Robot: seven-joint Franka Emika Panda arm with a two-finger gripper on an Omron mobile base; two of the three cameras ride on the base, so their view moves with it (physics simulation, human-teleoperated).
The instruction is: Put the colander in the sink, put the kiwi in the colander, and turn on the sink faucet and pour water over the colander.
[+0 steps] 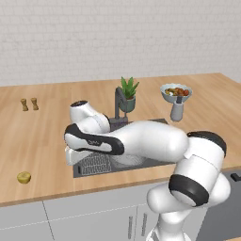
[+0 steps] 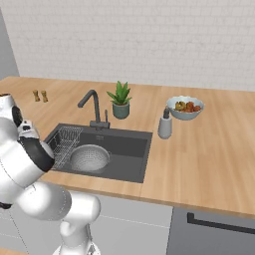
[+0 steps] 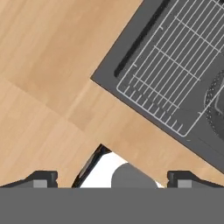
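Right base view shows the colander (image 2: 89, 158) in the sink (image 2: 127, 144); left base view shows the kiwi (image 1: 24, 177) on the counter, colander mostly hidden by the arm. Gripper (image 3: 111, 177) wide open, empty.

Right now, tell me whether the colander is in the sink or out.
In. The colander sits upright on the floor of the sink, beside the wire rack; nothing shows inside it.

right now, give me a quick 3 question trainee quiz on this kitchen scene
1. True or false: the round grey metal colander sits inside the dark grey rectangular sink.
2. Where is the small yellowish-olive kiwi? A in the colander, B on the wooden countertop, C in the white fruit bowl.
3. Fill in: the gripper jaws are ____.

Key: 1 true; 2 B; 3 open.
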